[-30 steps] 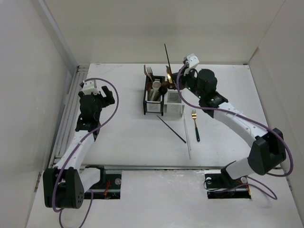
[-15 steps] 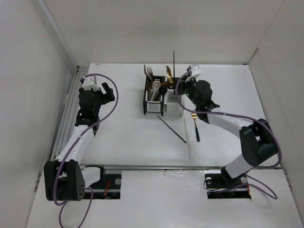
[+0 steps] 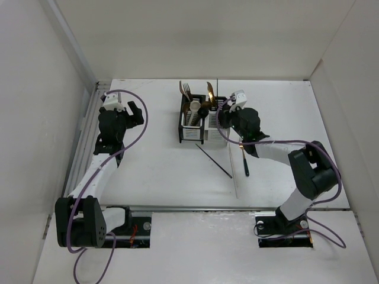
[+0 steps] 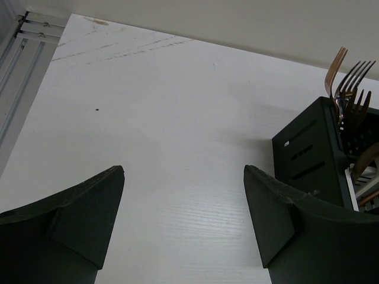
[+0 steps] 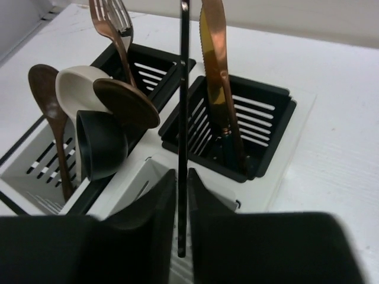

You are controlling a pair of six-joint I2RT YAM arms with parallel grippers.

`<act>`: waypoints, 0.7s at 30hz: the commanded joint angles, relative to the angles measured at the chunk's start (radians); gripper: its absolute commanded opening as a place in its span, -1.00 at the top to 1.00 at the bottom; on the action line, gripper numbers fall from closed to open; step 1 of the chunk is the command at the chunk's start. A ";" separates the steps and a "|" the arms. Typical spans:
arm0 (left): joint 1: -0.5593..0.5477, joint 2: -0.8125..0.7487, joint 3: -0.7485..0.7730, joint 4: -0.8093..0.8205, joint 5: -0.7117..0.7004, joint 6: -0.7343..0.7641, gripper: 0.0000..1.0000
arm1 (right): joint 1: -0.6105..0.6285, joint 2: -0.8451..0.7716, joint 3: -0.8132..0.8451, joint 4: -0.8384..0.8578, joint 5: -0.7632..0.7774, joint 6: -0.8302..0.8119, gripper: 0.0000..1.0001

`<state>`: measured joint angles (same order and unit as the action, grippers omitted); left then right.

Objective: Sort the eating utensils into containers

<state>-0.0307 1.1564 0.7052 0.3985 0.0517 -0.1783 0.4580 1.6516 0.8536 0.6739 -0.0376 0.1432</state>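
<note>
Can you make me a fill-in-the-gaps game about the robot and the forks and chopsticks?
1. The upright chopstick between the right pincer's fingers is ___.
2. The left pincer is empty and wide ___.
3. On the table lie a white chopstick, a black chopstick and one gold-headed ___.
Missing words: black, open, fork.

We see a white desk point(image 3: 160, 177). The containers point(image 3: 204, 127) have black frames, black slotted tops and white perforated walls. In them are copper forks point(image 5: 112, 23), a copper knife point(image 5: 216, 65), brown wooden spoons point(image 5: 127, 103), a cream spoon point(image 5: 77, 89) and a black spoon point(image 5: 100, 145). The left tool point(image 4: 183, 177) and right tool point(image 5: 182, 192) are black, and so is the upright chopstick point(image 5: 183, 89). On the desk we make out a slanting chopstick point(image 3: 214, 161) in black, a white chopstick point(image 3: 234, 177) and a gold fork point(image 3: 245, 165) with a dark handle.
</note>
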 commanded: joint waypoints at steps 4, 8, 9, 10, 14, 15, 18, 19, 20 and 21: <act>0.003 -0.006 0.046 0.030 0.014 -0.006 -0.59 | -0.002 -0.047 -0.047 0.095 -0.068 0.016 0.16; 0.003 -0.006 0.046 0.030 0.014 -0.006 -0.59 | -0.002 -0.134 -0.083 0.095 -0.055 0.007 0.05; 0.003 -0.006 0.046 0.030 0.014 -0.006 -0.59 | -0.002 -0.160 -0.102 0.095 -0.045 0.007 0.05; 0.003 -0.006 0.046 0.030 0.014 -0.006 -0.59 | -0.002 -0.220 -0.102 0.084 -0.045 -0.023 0.05; 0.003 -0.006 0.037 0.042 0.034 -0.016 -0.59 | 0.017 -0.361 -0.067 -0.144 0.008 -0.129 0.02; 0.003 -0.006 0.028 0.052 0.034 -0.029 -0.59 | 0.018 -0.383 -0.048 -0.227 0.059 -0.129 0.02; 0.003 -0.006 0.019 0.063 0.043 -0.039 -0.59 | -0.010 -0.449 -0.002 -0.540 0.139 -0.030 -0.05; 0.003 -0.006 0.019 0.063 0.043 -0.039 -0.59 | -0.059 -0.460 -0.002 -0.595 0.119 -0.008 -0.05; 0.003 -0.006 0.019 0.063 0.043 -0.039 -0.59 | -0.085 -0.460 -0.002 -0.710 0.102 0.005 -0.08; 0.003 -0.006 0.010 0.072 0.043 -0.039 -0.59 | -0.108 -0.460 0.008 -0.773 0.102 0.030 -0.10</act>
<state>-0.0307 1.1564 0.7059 0.4099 0.0757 -0.2012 0.4156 1.1881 0.8387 0.2466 0.0212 0.1081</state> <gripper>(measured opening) 0.793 0.543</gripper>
